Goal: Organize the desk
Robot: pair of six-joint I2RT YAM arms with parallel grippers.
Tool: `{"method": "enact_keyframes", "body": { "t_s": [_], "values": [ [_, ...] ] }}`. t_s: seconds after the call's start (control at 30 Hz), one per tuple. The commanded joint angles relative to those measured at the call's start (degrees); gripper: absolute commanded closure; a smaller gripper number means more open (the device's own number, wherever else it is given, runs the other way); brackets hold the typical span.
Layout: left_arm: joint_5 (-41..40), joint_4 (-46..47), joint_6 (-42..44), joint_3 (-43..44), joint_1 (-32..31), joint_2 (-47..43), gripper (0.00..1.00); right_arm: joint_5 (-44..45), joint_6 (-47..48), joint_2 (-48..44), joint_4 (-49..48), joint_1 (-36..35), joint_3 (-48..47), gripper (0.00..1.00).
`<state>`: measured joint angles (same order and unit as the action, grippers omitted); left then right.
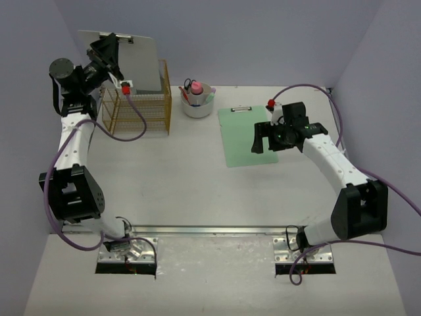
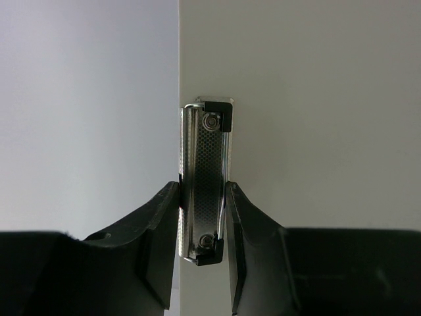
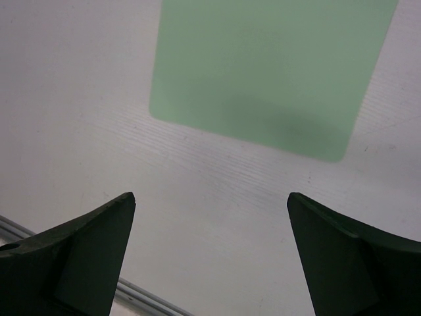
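The desk [image 1: 184, 184] is a white tabletop between lavender walls. At its back left, my left gripper [image 1: 108, 47] holds a grey clipboard [image 1: 138, 62] upright over a gold wire basket [image 1: 139, 105]. In the left wrist view the gripper [image 2: 202, 197] is shut on the board's metal clip [image 2: 205, 158], with the pale board [image 2: 316, 131] stretching to the right. My right gripper [image 1: 260, 139] hovers over a green clipboard [image 1: 240, 141] lying flat at the back right. Its jaws [image 3: 210, 197] stand wide open above bare desk [image 3: 217, 224], with the green clipboard [image 3: 263, 72] just beyond them.
A white bowl [image 1: 197, 105] with scissors and pens stands between the basket and the green clipboard. A metal rail [image 1: 210, 230] runs along the front edge, also in the right wrist view as the rail [image 3: 131, 289]. Purple cables trail from both arms.
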<state>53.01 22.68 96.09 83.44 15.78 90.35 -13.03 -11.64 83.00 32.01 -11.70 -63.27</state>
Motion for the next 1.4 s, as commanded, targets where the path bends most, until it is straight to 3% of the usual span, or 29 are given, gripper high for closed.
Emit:
{"method": "enact_keyframes", "body": {
  "t_s": [0.0,0.2,0.37,0.47,0.57,0.63,0.7,0.77,0.9,1.07,1.2,1.37],
  "values": [
    [2.71,5.62,1.27,2.54,1.0,0.61,1.0,0.56,-0.23,1.1,-0.29,0.37,-4.3,0.01],
    [2.03,5.97,3.6,-1.62,1.26,1.56,1.0,0.81,-0.14,1.97,-0.12,0.45,-5.1,0.01],
    [-0.03,7.0,3.77,-4.2,1.85,3.33,0.93,1.02,0.41,2.07,-0.4,0.54,-4.88,0.01],
    [-0.36,8.15,3.75,-6.49,2.14,3.61,0.76,1.08,1.08,2.42,-1.06,0.63,-5.02,0.01],
    [-0.28,8.43,3.34,-8.24,2.18,2.66,0.49,1.35,2.98,4.11,-1.64,0.87,-7.2,0.01],
    [-0.36,9.04,2.46,-9.19,2.24,1.92,0.41,1.15,4.35,5.68,-2.05,1.33,-9.31,0.01],
    [-0.89,9.48,-0.62,-9.58,2.24,0.93,0.26,0.24,7.33,8.85,-1.98,1.68,-12.98,0.01],
    [-1.34,8.16,-2.93,-9.33,2.24,-0.37,0.21,0.1,9.78,12.8,-1.93,1.87,-17.53,0.01],
    [-2.19,7.81,-11.57,-9.25,2.19,-3.16,0.16,1.91,10.87,20.14,-5.43,2.04,-26.74,0.03],
    [-4.77,8.99,-24.32,-8.79,2.15,-6.03,0.14,3.1,7.63,30.13,-12.42,2.03,-34.9,0.15],
    [-5.58,3.06,-31.33,-7.35,2.22,-8.74,0.14,2.85,4.98,40.24,-13.85,1.95,-43.69,0.21],
    [-6.46,1.28,-30.24,-10.72,2.21,-11.24,0.14,4.03,4.66,49.81,-16.67,1.8,-50.06,0.21]
  ]
}}
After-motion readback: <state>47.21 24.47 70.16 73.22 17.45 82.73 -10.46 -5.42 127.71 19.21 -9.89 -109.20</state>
